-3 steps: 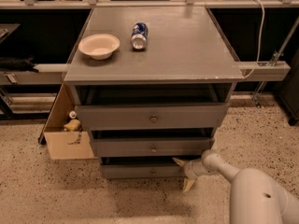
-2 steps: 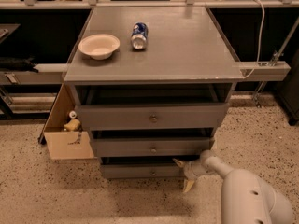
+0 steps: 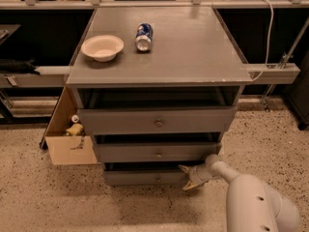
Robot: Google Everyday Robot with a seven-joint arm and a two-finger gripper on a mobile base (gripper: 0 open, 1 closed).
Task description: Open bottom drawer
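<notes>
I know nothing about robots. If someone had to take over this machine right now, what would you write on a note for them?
Hand: the robot's pale two-finger hand is low down at the right end of the slim grey bottom drawer. Its fingers are spread and it is gripping nothing.
Things: the bottom drawer sits under two larger grey drawers. Its small round knob is to the left of the hand, untouched.
Done: the hand is in place at the drawer front.
Left: take hold and pull the drawer out. It does not look pulled open yet.
</notes>
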